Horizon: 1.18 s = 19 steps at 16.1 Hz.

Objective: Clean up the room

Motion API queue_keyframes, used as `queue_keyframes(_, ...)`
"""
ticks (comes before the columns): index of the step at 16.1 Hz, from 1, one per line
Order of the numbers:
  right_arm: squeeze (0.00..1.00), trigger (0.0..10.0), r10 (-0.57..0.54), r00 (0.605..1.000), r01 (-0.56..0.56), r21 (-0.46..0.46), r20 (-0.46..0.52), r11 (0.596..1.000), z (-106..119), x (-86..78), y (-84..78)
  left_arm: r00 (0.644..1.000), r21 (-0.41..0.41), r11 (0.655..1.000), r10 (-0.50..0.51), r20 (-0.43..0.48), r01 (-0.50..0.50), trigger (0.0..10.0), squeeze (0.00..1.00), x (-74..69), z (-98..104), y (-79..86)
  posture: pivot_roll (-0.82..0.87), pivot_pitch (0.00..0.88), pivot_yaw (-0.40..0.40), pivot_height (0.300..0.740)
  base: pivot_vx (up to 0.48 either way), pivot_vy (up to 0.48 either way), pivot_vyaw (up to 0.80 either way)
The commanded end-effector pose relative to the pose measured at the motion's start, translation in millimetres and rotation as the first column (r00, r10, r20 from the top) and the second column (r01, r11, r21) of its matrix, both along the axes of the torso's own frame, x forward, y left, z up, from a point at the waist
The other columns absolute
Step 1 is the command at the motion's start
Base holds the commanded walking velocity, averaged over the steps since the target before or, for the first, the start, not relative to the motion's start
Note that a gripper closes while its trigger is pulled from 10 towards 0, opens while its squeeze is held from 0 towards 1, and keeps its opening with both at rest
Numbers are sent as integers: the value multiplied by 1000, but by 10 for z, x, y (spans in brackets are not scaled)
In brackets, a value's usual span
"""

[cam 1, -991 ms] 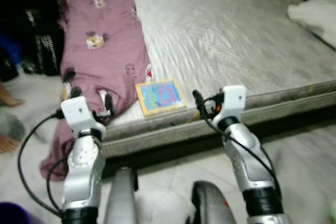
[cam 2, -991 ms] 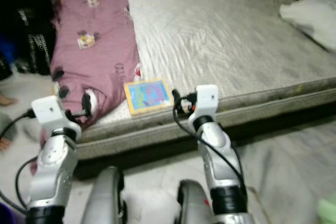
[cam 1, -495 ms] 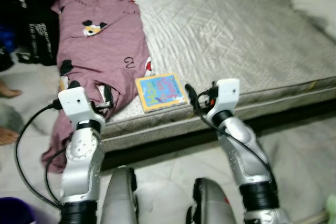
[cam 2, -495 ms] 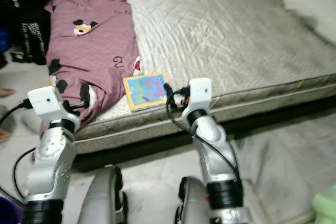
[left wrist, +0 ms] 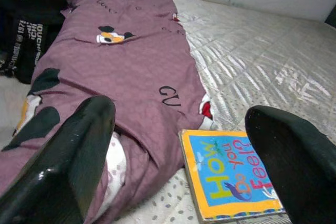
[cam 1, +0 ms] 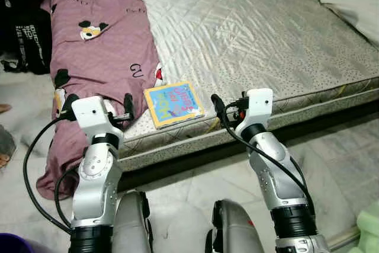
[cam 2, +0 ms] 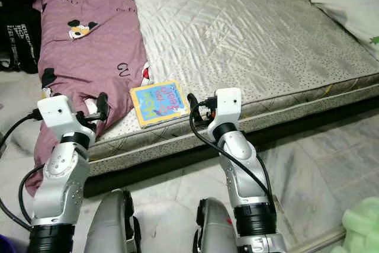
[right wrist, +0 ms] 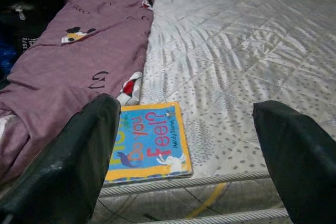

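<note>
Left gripper [left wrist: 178,145] spread wide, hovering at the mattress [cam 1: 254,34] edge over the purple blanket [cam 1: 95,45]. Right gripper [right wrist: 184,145] likewise spread, empty. Picture book [cam 1: 173,104] lies flat between them near the edge (cover reads "How … You Feel?", middle word unclear). White bag [cam 2: 346,1] cut off at the far corner.

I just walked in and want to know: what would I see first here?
A bright blue and yellow book lies at the near edge of the grey mattress. A long purple blanket with cartoon patches covers the mattress's left side and droops to the floor. The left gripper and right gripper, both open, hover on either side of the book.
</note>
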State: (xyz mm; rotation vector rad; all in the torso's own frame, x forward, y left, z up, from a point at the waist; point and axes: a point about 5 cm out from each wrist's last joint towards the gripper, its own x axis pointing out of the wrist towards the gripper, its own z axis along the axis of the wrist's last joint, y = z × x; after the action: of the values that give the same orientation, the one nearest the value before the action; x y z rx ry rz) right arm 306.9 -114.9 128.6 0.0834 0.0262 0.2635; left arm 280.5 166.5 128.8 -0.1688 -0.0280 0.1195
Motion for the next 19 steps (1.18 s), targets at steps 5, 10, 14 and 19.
queue_keyframes(5, 0, 10000, 1, 1000, -1, 6, -13, 1000, -20, -17, -33, 1000, -3, 1000, -19, -4, 19, 10000, 0, -12, 1, -29, -101, 148, -27, 636, 270, 0, 0)
queue_keyframes(10, 0, 10000, 24, 999, -24, 10, -24, 1000, -39, -35, -17, 999, -2, 1000, -30, -18, 30, 10000, 0, -23, -21, -49, -101, 144, -27, 628, 325, 0, 0)
queue_keyframes(14, 0, 10000, 25, 999, -25, 18, -38, 1000, -63, -41, -16, 999, 1, 1000, -25, -31, 25, 10000, 0, -19, -39, -60, -99, 140, -26, 616, 0, 0, 0)
queue_keyframes(19, 0, 10000, 29, 999, -28, 19, -45, 999, -74, -43, -18, 999, -5, 1000, -24, -31, 24, 10000, 0, -13, -34, -78, -100, 138, -26, 576, 0, 0, 0)
